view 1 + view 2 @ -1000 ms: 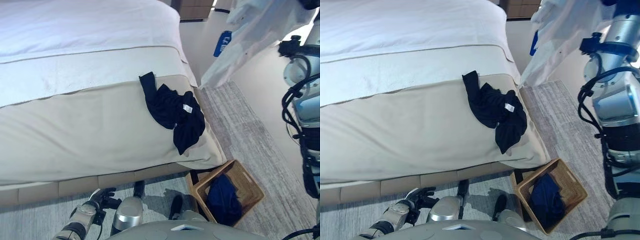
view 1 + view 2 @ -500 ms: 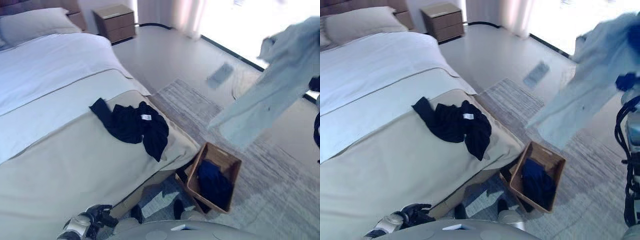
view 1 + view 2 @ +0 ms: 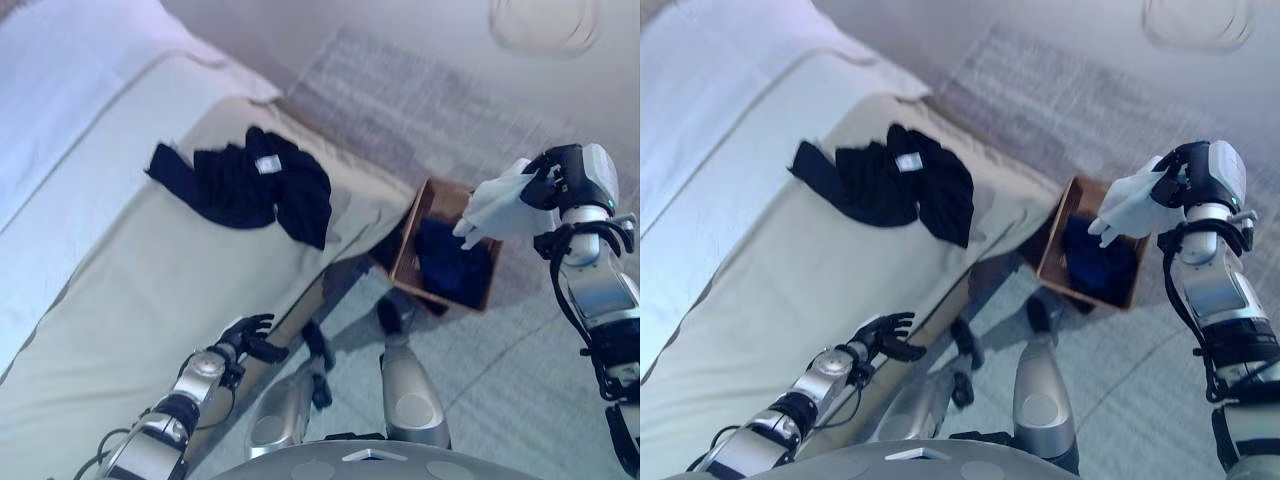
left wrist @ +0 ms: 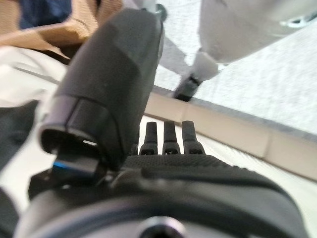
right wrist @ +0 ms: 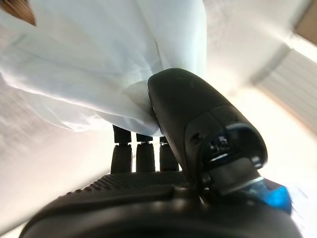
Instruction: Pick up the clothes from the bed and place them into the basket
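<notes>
A black garment [image 3: 240,185] lies crumpled on the beige bed cover [image 3: 150,270] near the bed's corner. The brown wicker basket [image 3: 404,262] stands on the floor by that corner, with dark blue clothes [image 3: 450,262] in it. My right hand [image 3: 560,180] is shut on a white garment [image 3: 495,205], which is bunched up and held just above the basket's far side. In the right wrist view the thumb [image 5: 198,114] presses into the white cloth [image 5: 99,64]. My left hand [image 3: 245,340] is open and empty, low beside the bed's front edge.
The bed has a white sheet [image 3: 60,90] beyond the beige cover. A grey striped rug [image 3: 440,100] lies under and past the basket. A pale round object [image 3: 545,20] sits on the floor at the far right. The rug also lies in front of the basket.
The camera has swung to look down over the bed's corner. The white garment, hanging long and high at the right before, is now bunched in my right hand over the basket.
</notes>
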Motion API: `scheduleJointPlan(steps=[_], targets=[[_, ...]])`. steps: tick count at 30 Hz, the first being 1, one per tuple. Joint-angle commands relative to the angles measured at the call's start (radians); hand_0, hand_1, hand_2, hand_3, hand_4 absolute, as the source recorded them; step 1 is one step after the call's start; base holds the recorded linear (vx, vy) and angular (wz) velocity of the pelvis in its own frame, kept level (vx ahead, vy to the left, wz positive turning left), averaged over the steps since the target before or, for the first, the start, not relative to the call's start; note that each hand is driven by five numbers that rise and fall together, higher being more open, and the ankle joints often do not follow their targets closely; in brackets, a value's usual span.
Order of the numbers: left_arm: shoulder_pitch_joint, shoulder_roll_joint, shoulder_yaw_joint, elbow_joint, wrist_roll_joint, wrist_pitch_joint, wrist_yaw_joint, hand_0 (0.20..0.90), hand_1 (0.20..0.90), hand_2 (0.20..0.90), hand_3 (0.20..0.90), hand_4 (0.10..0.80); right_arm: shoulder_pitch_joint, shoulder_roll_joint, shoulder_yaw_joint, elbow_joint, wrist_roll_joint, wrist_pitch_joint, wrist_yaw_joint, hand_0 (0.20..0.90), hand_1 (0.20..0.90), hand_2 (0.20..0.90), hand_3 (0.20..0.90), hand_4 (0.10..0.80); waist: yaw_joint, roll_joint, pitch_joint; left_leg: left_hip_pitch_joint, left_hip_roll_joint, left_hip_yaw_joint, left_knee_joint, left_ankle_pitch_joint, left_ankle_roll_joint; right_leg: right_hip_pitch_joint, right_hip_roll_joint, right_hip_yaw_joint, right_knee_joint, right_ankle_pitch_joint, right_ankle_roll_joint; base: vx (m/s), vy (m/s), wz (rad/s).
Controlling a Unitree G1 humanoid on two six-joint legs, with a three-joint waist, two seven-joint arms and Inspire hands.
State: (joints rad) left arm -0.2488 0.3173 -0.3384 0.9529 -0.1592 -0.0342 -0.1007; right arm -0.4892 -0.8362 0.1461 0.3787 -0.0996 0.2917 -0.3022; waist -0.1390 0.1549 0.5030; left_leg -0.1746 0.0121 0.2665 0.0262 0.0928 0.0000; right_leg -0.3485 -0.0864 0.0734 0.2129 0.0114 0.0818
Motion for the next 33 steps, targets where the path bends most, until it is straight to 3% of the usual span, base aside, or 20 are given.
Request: scheduleJointPlan(steps=[1,3,4,5,7,11,13,14,15,18,22,26,28,30,33], targets=[[0.030,0.027,-0.010,-0.033,-0.075,-0.050,0.036,0.900,0.900,0.900,0.900,0.800,-0.165,-0.022,0.007,-0.010,-0.084,0.008,-0.081,0.300,0.300,0.300,0.200,0.100,0.020,-0.001,0.012,-0.108,-0.030,-0.135,0.249,-0.192,0.002,-0.063,-0.015,-0.128,0.150,-0.112,-0.064,-0.087,-0.091,-0.02],[0.029,0.036,-0.009,-0.056,-0.099,-0.059,0.038,0.900,0.900,0.900,0.900,0.800,-0.178,-0.013,0.029,0.043,-0.076,0.053,-0.092,0.324,0.324,0.324,0.227,0.127,0.029,0.020,0.017,-0.169,-0.035,-0.137,0.278,-0.185,-0.001,-0.124,-0.018,-0.138,0.197,-0.130,-0.075,-0.071,-0.124,0.08],[0.030,0.041,-0.009,-0.067,-0.106,-0.064,0.035,0.900,0.900,0.900,0.900,0.800,-0.184,-0.009,0.036,0.072,-0.081,0.067,-0.096,0.801,0.801,0.801,0.785,0.685,0.033,0.028,0.017,-0.197,-0.038,-0.138,0.293,-0.185,-0.002,-0.151,-0.019,-0.140,0.218,-0.138,-0.080,-0.057,-0.141,0.12],[0.030,0.048,-0.009,-0.080,-0.111,-0.070,0.028,0.900,0.900,0.900,0.900,0.800,-0.195,-0.009,0.044,0.111,-0.076,0.076,-0.110,0.900,0.900,0.900,0.900,0.800,0.039,0.038,0.017,-0.225,-0.041,-0.140,0.307,-0.184,-0.002,-0.182,-0.020,-0.140,0.239,-0.146,-0.086,-0.048,-0.129,0.18],[0.024,0.065,-0.013,-0.098,-0.114,-0.077,0.007,0.900,0.900,0.900,0.900,0.800,-0.222,-0.007,0.059,0.190,-0.076,0.124,-0.121,0.900,0.900,0.900,0.900,0.800,0.049,0.056,0.017,-0.271,-0.046,-0.142,0.324,-0.181,-0.001,-0.232,-0.021,-0.140,0.269,-0.157,-0.094,-0.027,-0.102,0.21],[0.028,0.065,-0.032,-0.125,-0.118,-0.069,0.009,0.900,0.900,0.900,0.900,0.800,-0.244,-0.004,0.081,0.292,-0.042,0.134,-0.146,0.900,0.900,0.900,0.900,0.800,0.062,0.072,0.017,-0.283,-0.049,-0.149,0.329,-0.198,-0.006,-0.249,-0.022,-0.146,0.298,-0.194,-0.095,0.053,-0.029,0.18],[0.032,0.066,-0.042,-0.140,-0.121,-0.073,0.006,0.900,0.900,0.900,0.900,0.800,-0.248,-0.006,0.084,0.320,-0.006,0.126,-0.158,0.900,0.900,0.900,0.900,0.800,0.073,0.081,0.017,-0.303,-0.045,-0.147,0.298,-0.152,-0.004,-0.264,-0.019,-0.159,0.271,-0.158,-0.106,-0.019,0.018,0.20],[0.038,0.066,-0.046,-0.140,-0.122,-0.073,0.004,0.900,0.900,0.900,0.900,0.800,-0.240,-0.004,0.084,0.318,-0.005,0.131,-0.157,0.900,0.900,0.900,0.900,0.800,0.073,0.080,0.017,-0.284,-0.048,-0.155,0.300,-0.175,-0.010,-0.246,-0.018,-0.153,0.280,-0.187,-0.099,-0.052,0.037,0.11],[0.041,0.064,-0.046,-0.143,-0.123,-0.077,0.005,0.900,0.900,0.900,0.900,0.800,-0.236,-0.006,0.078,0.306,0.004,0.132,-0.159,0.900,0.900,0.900,0.900,0.800,0.074,0.081,0.017,-0.295,-0.044,-0.148,0.281,-0.144,-0.005,-0.255,-0.015,-0.160,0.258,-0.154,-0.106,0.040,0.053,0.10],[0.063,0.055,-0.040,-0.155,-0.123,-0.078,0.011,0.900,0.900,0.900,0.900,0.800,-0.198,-0.015,0.039,0.262,0.038,0.107,-0.166,0.900,0.900,0.900,0.900,0.800,0.072,0.073,0.017,-0.264,-0.039,-0.151,0.222,-0.120,-0.010,-0.228,-0.005,-0.161,0.217,-0.138,-0.100,0.002,0.092,0.10],[0.090,0.053,-0.014,-0.151,-0.132,-0.066,0.016,0.900,0.900,0.900,0.900,0.800,-0.104,-0.015,-0.050,0.027,-0.032,0.073,-0.190,0.900,0.900,0.900,0.900,0.800,0.058,0.041,0.017,-0.190,-0.032,-0.159,0.137,-0.097,-0.016,-0.159,0.012,-0.156,0.146,-0.112,-0.086,0.060,0.125,0.05],[0.105,0.047,0.040,-0.125,-0.146,-0.049,0.016,0.900,0.900,0.900,0.900,0.800,-0.023,0.019,-0.107,-0.245,-0.137,0.081,-0.117,0.900,0.900,0.900,0.900,0.800,0.044,-0.011,0.017,-0.108,-0.027,-0.160,0.065,-0.082,-0.022,-0.073,0.019,-0.153,0.063,-0.077,-0.060,0.057,0.159,0.07],[0.109,0.044,0.060,-0.109,-0.144,-0.038,0.016,0.900,0.900,0.900,0.900,0.800,-0.010,0.024,-0.112,-0.327,-0.176,0.082,-0.061,0.900,0.900,0.900,0.900,0.800,0.047,-0.037,0.010,-0.076,-0.026,-0.163,0.045,-0.082,-0.023,-0.035,0.018,-0.157,0.029,-0.062,-0.050,0.049,0.136,0.08],[0.118,0.046,0.083,-0.076,-0.141,-0.028,0.012,0.900,0.900,0.900,0.900,0.800,-0.008,0.014,-0.093,-0.380,-0.227,0.103,0.069,0.900,0.900,0.900,0.900,0.800,0.063,-0.072,-0.022,-0.055,-0.026,-0.167,0.030,-0.088,-0.023,0.003,0.014,-0.166,-0.014,-0.045,-0.039,0.069,0.136,0.16],[0.141,0.054,0.094,-0.056,-0.144,-0.015,0.010,0.900,0.900,0.900,0.900,0.800,-0.016,-0.018,-0.062,-0.402,-0.173,0.076,0.181,0.900,0.900,0.900,0.900,0.800,0.097,-0.112,-0.062,-0.022,-0.027,-0.185,0.017,-0.098,-0.018,0.064,0.006,-0.184,-0.065,-0.027,-0.028,0.102,0.114,0.31]])
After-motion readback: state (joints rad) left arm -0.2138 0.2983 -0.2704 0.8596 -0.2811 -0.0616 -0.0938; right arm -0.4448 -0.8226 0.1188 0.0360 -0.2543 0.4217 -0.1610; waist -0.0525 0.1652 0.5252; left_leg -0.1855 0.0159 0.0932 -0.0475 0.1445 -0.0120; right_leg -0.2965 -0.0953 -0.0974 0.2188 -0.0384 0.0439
